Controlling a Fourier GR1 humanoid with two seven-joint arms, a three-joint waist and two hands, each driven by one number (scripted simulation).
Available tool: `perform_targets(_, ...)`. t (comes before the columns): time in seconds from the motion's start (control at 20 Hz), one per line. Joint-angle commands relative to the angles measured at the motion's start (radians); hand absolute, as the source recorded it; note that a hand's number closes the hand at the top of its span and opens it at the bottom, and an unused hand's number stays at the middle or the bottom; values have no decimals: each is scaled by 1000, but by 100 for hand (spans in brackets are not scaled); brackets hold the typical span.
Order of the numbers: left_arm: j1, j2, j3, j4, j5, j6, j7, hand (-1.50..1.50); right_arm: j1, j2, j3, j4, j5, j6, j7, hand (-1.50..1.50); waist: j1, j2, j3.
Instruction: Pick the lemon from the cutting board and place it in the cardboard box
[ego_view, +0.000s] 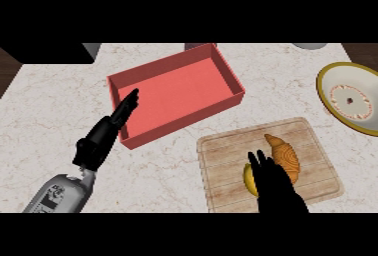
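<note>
Head view: lemon (250, 183) at 5 o'clock on cutting board (221, 167), beside croissant (285, 153), partly hidden under right hand (279, 194), fingers straight and close together; left hand (108, 128) at 9 o'clock, fingers straight together over cardboard box (184, 85) wall.

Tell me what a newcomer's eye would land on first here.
The open red box sits mid-counter, with the left hand reaching over its left wall, fingers straight. Lower right, the right hand lies over a wooden cutting board, largely covering the yellow lemon beside a croissant. A yellow-rimmed plate shows at the right edge.
</note>
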Motion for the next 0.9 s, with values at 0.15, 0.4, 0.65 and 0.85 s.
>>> perform_targets(0.15,43,-25,50,-56,-60,-47,14,0,-20,4,-116,117,-9,-50,-108,-150,1,0,0)
perform_targets(0.4,86,-81,50,-113,-119,-40,59,0,34,-5,-84,93,35,-30,-115,-150,-1,-1,0)
perform_targets(0.65,22,-112,127,34,-124,-126,-13,0,-6,71,-83,176,49,-17,-114,-150,-2,0,0)
perform_targets(0.85,28,-141,124,-30,-155,-125,47,0,37,47,-101,179,29,-3,-141,-150,-2,0,0)
